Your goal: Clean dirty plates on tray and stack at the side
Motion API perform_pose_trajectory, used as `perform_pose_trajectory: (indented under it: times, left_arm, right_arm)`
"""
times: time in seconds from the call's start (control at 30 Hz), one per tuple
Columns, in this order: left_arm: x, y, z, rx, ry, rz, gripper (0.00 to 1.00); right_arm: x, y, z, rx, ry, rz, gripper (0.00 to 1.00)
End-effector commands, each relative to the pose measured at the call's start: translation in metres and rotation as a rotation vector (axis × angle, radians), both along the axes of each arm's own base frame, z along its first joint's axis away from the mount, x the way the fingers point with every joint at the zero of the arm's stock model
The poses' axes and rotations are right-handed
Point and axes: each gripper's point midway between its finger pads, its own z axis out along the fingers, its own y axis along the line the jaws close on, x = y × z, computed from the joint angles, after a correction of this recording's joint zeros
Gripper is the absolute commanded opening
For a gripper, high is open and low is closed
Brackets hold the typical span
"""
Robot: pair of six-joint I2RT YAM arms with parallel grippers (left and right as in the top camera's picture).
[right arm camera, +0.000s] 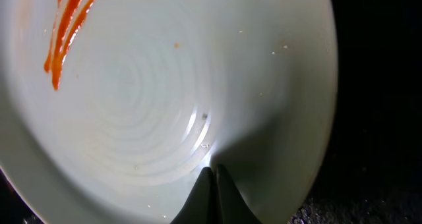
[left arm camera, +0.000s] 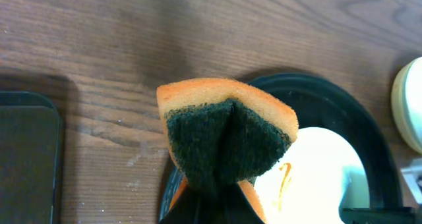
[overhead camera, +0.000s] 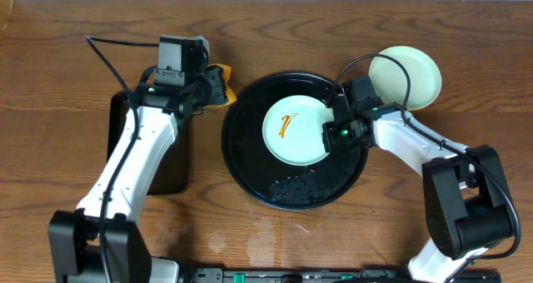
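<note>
On the tray (overhead camera: 243, 168), the right gripper (overhead camera: 331, 133), elbow bent, is at the smeared plate (overhead camera: 296, 137), shut and empty; the outstretched left gripper (overhead camera: 213, 85) clamps a sponge (left arm camera: 227, 128).

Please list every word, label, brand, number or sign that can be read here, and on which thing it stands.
None can be read.
The plate, the sponge and the round black tray bear no text.
A small green mark at the bottom edge of the overhead view is too small to read.

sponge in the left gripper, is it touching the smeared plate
Apart. The overhead view shows the sponge at the rim of the tray, with bare black tray between it and the plate.
</note>
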Motion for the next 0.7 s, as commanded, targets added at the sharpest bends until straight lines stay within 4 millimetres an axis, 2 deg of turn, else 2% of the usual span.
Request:
perform_pose_trajectory:
  times: [0.0,0.07,0.23,0.43,0.67]
  left_arm:
    - [0.006,-0.003,-0.004,0.005,0.002,-0.022,0.08]
    - [0.006,-0.003,-0.005,0.006,0.005,-0.022,0.08]
    - [0.007,-0.003,-0.004,0.006,0.001,-0.022,0.08]
    - [0.009,-0.003,-0.002,0.004,-0.010,-0.022,0.08]
    - [0.008,-0.003,-0.003,0.004,-0.006,-0.022,0.08]
  right_arm:
    - [-0.004,-0.010,-0.011,-0.055,0.019,-0.004,0.07]
    - [-0.001,-0.012,-0.011,-0.049,0.026,-0.053,0.27]
    - [0.004,-0.017,-0.008,-0.036,0.044,-0.133,0.43]
    - [0.007,-0.028,-0.012,-0.099,0.030,-0.157,0.50]
    - [0.008,-0.022,-0.007,-0.065,0.033,-0.151,0.52]
